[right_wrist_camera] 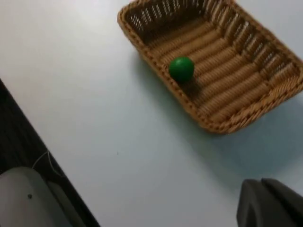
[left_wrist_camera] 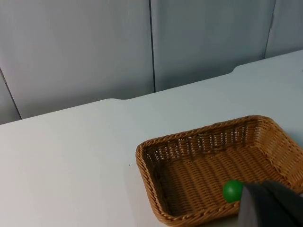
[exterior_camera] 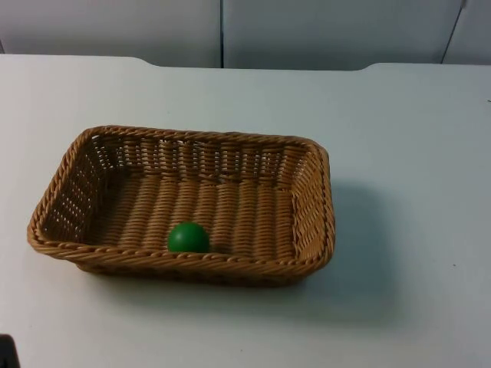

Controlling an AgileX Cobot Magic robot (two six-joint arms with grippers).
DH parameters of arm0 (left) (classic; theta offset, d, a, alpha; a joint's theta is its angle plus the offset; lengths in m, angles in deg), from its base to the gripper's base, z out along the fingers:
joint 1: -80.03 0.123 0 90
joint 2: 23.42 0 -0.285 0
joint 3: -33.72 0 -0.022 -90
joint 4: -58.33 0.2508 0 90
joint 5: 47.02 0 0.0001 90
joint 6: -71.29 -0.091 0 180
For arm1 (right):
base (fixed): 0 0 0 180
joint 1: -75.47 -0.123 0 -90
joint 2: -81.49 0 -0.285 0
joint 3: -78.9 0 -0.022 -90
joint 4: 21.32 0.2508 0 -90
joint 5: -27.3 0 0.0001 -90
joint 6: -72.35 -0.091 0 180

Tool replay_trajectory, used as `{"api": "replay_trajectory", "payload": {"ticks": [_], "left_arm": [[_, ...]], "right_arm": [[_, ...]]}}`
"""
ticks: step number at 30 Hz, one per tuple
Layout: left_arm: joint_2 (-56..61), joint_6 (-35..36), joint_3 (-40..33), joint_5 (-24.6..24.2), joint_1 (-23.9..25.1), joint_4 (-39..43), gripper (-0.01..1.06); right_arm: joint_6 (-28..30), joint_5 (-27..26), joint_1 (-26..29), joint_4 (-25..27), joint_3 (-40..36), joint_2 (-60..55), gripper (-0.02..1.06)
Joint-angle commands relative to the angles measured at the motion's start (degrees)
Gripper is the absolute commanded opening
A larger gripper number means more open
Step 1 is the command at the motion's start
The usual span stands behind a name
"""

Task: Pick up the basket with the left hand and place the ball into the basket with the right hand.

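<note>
- Basket (exterior_camera: 311,207): wicker, rectangular, stood flat on the white table (exterior_camera: 414,138) near its middle in the top view, with no arm touching it.
- Ball (exterior_camera: 188,237): green, lay inside the basket on the woven floor, at about 6 o'clock of that floor, just beside the near long wall.
- Left gripper (left_wrist_camera: 270,203): hung above the table, well apart from the basket and looking toward the grey partition (left_wrist_camera: 94,47). It was closed on nothing.
- Right gripper (right_wrist_camera: 267,203): hung over bare table, apart from the basket's rim. It was likewise closed on nothing.
- Stage, as judged: the ball was already in and the basket set down, so only a clean retreat seemed to remain.
- Good practice for that retreat: each arm should draw back up and away from the rim. A knock on the near wall could tip the light basket and set the ball rolling.
</note>
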Motion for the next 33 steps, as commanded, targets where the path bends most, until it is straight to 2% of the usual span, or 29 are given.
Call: {"api": "replay_trajectory", "payload": {"ticks": [1,7,9,11,12,15,19,23,26,28,30,31,33], "left_arm": [[0.2,0.3,-0.1,-0.4,-0.3,-0.1,0.00],[0.2,0.3,-0.1,-0.4,-0.3,-0.1,0.00],[0.2,0.4,-0.1,-0.4,-0.3,-0.1,0.00],[0.2,0.4,-0.1,-0.4,-0.3,-0.1,0.00],[0.2,0.4,-0.1,-0.4,-0.3,-0.1,0.00],[0.2,0.4,-0.1,-0.4,-0.3,-0.1,0.00],[0.2,0.4,-0.1,-0.4,-0.3,1.0,0.00],[0.2,0.4,-0.1,-0.4,-0.3,1.7,0.00],[0.2,0.4,-0.1,-0.4,-0.3,1.7,0.00],[0.2,0.4,-0.1,-0.4,-0.3,1.7,0.00],[0.2,0.4,-0.1,-0.4,-0.3,1.7,0.00],[0.2,0.4,-0.1,-0.4,-0.3,1.7,0.00],[0.2,0.4,-0.1,-0.6,-0.3,1.7,0.00]], "right_arm": [[0.6,0.5,-0.2,0.5,-6.0,8.1,0.00],[-2.7,-3.5,-0.2,-2.0,-13.0,19.7,0.00],[-7.9,-4.7,-0.2,-6.2,-14.1,24.8,0.00],[-13.3,-2.8,-0.2,-11.8,-14.2,29.0,0.00],[-13.3,-2.8,-0.2,-11.8,-14.2,29.0,0.00],[-20.4,2.2,-0.2,-17.6,-14.2,32.4,0.00],[-21.7,3.1,0.3,-18.1,-14.2,34.0,0.00],[-20.7,3.9,3.1,-18.1,-14.4,34.0,0.00],[-16.4,3.0,4.8,-14.0,-17.0,34.1,0.00],[-16.0,2.2,4.8,-12.7,-18.4,34.1,0.00],[-19.6,2.9,5.1,-14.8,-19.1,34.2,0.00],[-19.6,2.9,5.1,-14.8,-19.1,34.2,0.00],[-23.4,3.4,5.3,-18.0,-19.3,34.8,0.00]]}}
